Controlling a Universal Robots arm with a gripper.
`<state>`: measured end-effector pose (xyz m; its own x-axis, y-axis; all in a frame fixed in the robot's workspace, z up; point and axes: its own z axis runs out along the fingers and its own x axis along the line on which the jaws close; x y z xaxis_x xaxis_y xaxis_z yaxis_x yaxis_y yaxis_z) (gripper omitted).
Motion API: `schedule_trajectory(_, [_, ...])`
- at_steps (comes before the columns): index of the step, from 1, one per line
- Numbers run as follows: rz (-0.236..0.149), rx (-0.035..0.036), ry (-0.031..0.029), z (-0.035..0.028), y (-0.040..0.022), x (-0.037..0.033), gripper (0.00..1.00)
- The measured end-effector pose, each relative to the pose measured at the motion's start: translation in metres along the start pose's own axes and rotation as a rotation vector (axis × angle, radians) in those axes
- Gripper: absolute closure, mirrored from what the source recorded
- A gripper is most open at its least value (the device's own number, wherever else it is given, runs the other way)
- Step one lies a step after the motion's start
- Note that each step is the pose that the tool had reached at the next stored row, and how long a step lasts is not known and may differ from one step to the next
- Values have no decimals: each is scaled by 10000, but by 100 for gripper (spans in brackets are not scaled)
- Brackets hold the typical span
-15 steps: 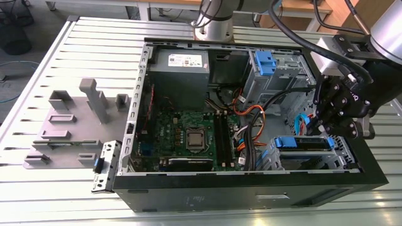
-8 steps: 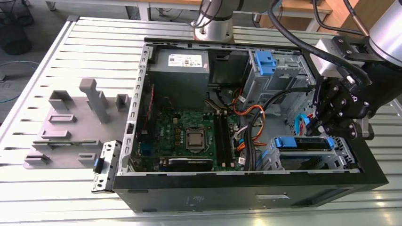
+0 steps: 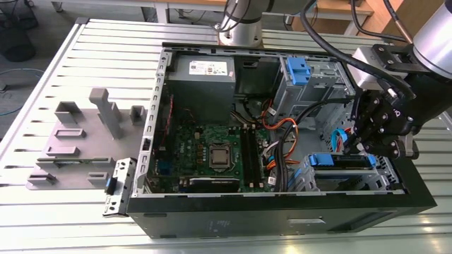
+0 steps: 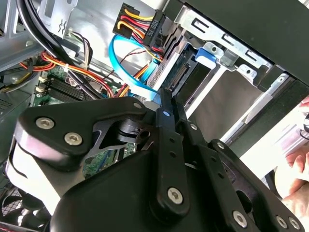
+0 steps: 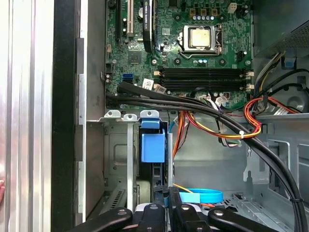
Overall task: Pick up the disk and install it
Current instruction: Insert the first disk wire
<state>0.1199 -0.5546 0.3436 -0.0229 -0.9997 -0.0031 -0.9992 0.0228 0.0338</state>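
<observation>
The open computer case (image 3: 282,211) lies on its side on the slatted tabletop (image 3: 71,222). The hand (image 3: 381,145) hangs over the lower drive cage (image 3: 339,177) at the exterior view's right. The disk (image 5: 153,147) sits on edge in that cage's slot, its blue plastic tab facing up, just under the fingertips (image 5: 149,212). In the first wrist view the fingers stand close together around the disk's top edge; whether they press on it cannot be told. Judged from its metal body, the disk is stiff, fairly heavy and shock-sensitive; the flat side faces or rail frame offer the safest hold. Cables (image 5: 203,111) run just beside the cage
</observation>
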Motion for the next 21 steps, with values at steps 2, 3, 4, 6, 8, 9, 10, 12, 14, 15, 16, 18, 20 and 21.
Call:
schedule_trajectory(2, [0, 0, 1, 1, 0, 2, 84])
schedule_trajectory(3, [0, 0, 0, 3, 0, 5, 84])
schedule_trajectory(4, [-1, 0, 0, 5, 0, 13, 84])
schedule_trajectory(6, [0, 0, -4, 10, -1, 27, 84])
schedule_trajectory(8, [0, 0, -5, 13, -1, 30, 84])
schedule_trajectory(9, [-1, 0, -2, 14, -1, 31, 84])
schedule_trajectory(10, [0, 0, -5, 18, -1, 31, 84])
schedule_trajectory(12, [-1, 4, -6, 32, -2, 32, 84])
schedule_trajectory(14, [-1, 5, -3, 34, -2, 32, 84])
schedule_trajectory(15, [-1, 5, -2, 34, -2, 32, 84])
schedule_trajectory(16, [-1, 5, -3, 35, -2, 32, 84])
schedule_trajectory(18, [-1, 5, -7, 45, -2, 31, 84])
schedule_trajectory(20, [-1, 5, -3, 49, -2, 32, 84])
schedule_trajectory(21, [-1, 5, -3, 49, -2, 32, 84])
